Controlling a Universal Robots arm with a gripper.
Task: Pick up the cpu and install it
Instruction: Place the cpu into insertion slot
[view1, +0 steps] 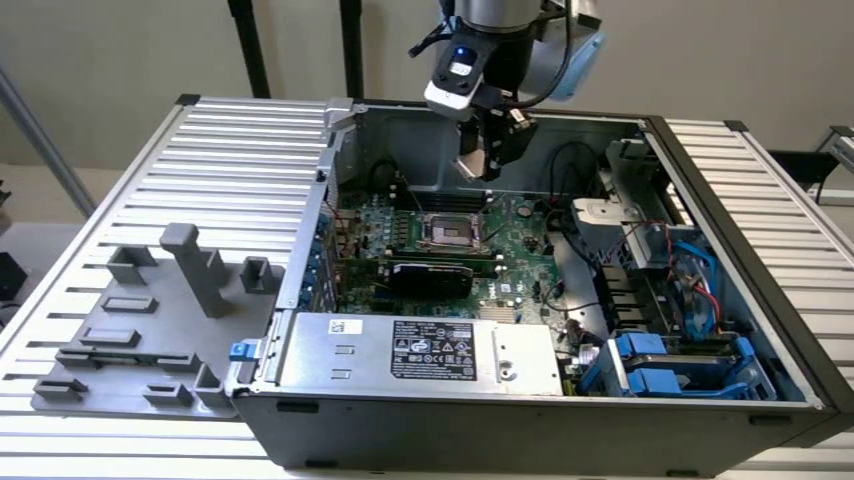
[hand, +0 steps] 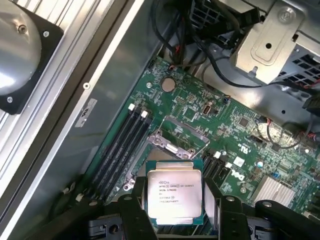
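The cpu (hand: 173, 195), a flat square chip with a dull silver top and printed text, sits between the two black fingers (hand: 134, 216) of my gripper (hand: 180, 212), which is shut on its edges. In the wrist view the black motherboard socket (hand: 175, 139), with its metal frame, lies just beyond the chip and lower down. In the exterior view my gripper (view1: 487, 160) hangs inside the open computer case, above and slightly behind the socket (view1: 447, 232) on the green motherboard (view1: 514, 250).
A grey power supply box with a black label (view1: 427, 350) fills the case's near side. Memory slots (hand: 122, 145) run beside the socket. Blue drive bays (view1: 667, 360) and cables sit at the exterior view's right. A grey fixture tray (view1: 147, 330) lies outside at the left.
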